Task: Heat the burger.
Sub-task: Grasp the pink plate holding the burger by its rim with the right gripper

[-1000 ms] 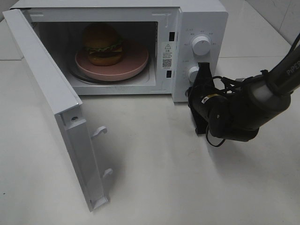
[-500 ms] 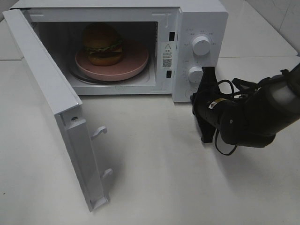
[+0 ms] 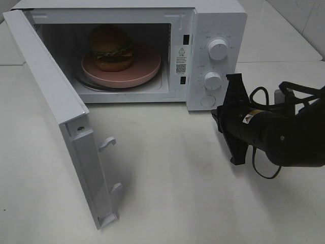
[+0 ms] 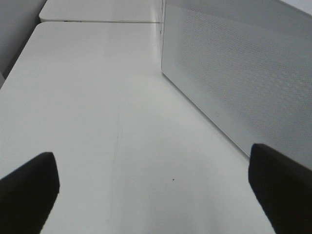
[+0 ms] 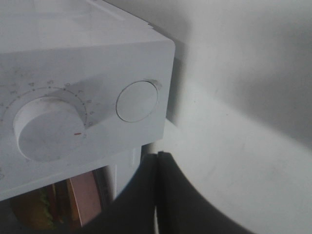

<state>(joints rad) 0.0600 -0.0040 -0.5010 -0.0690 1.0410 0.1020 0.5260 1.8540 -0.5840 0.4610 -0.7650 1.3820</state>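
The burger [image 3: 110,47] with brown bun and green lettuce sits on a pink plate [image 3: 147,66] inside the white microwave [image 3: 218,20], whose door [image 3: 56,101] stands wide open to the left. My right gripper [image 3: 223,117] is shut and empty, hovering just right of the control panel, below the lower knob [image 3: 212,80]. In the right wrist view the closed gripper [image 5: 157,190] points at the panel, with the knob [image 5: 46,127], round button [image 5: 137,101] and a sliver of burger [image 5: 29,209]. My left gripper [image 4: 156,195] is open and empty over bare table.
The upper knob [image 3: 218,49] and round button [image 3: 206,100] are on the panel. The door's latch hooks [image 3: 107,144] stick out to the right. The left wrist view shows the door's perforated outer face [image 4: 243,73]. White table [image 3: 167,193] lies in front.
My right gripper has drawn back from the lower knob, moving right and toward the front. The burger, plate and door have not moved.
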